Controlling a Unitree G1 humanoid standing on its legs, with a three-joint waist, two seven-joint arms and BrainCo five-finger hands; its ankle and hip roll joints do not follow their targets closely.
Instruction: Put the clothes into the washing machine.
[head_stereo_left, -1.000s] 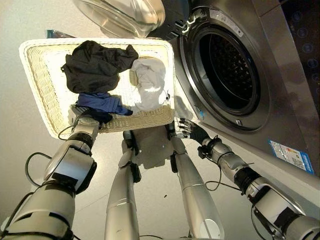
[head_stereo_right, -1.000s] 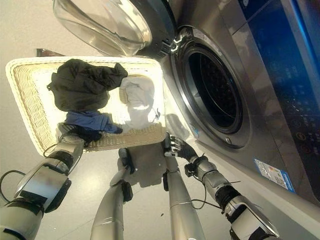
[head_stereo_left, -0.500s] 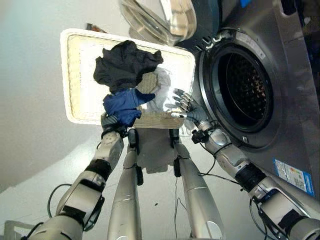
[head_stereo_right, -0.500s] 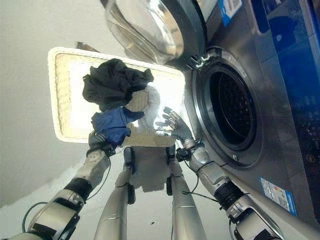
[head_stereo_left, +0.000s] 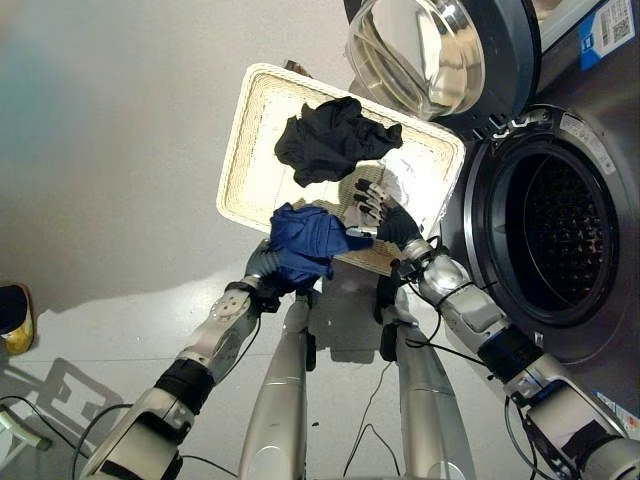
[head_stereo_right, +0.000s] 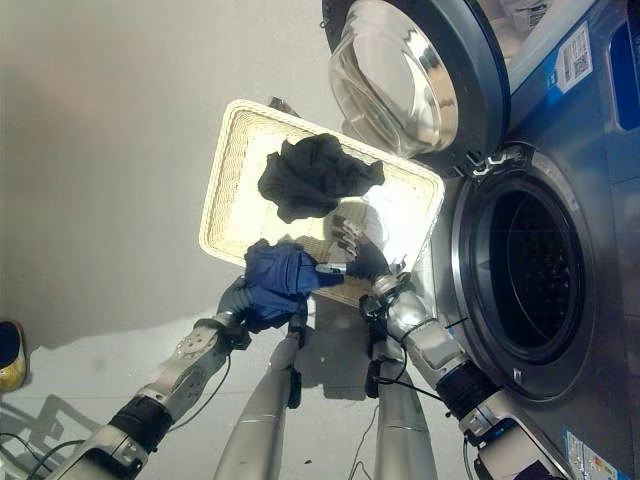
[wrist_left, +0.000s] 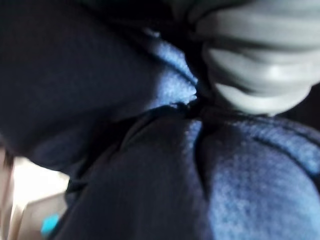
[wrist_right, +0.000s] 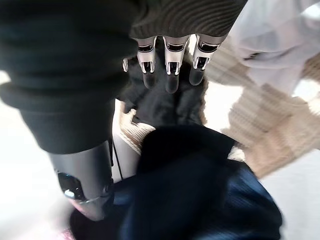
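A: We record the left robot hand (head_stereo_left: 262, 272) closed on the blue garment (head_stereo_left: 308, 240). The left wrist view shows bunched blue cloth pressed against that hand's grey fingers (wrist_left: 250, 60). The cloth rises from the hand and drapes over the near rim of the white basket (head_stereo_left: 240, 150).

B: We confirm. We see the right robot hand (head_stereo_left: 385, 218) just beside the blue garment, on the side away from the left robot hand. Its fingers (wrist_right: 167, 62) are straight and spread, and it holds nothing. In its own wrist view, the thumb (wrist_right: 82, 185) stands apart from them, with the blue cloth between and below.

A: Beyond the right robot hand's fingertips, we note the black garment (head_stereo_left: 330, 140) lying in the basket. The white garment (head_stereo_left: 405, 170) lies near the back of that hand, also in the basket.

B: The washing machine (head_stereo_left: 590, 180) stands on the right robot hand's outer side. Its drum opening (head_stereo_left: 555, 225) is exposed and its glass door (head_stereo_left: 425, 55) is swung wide, past the basket.
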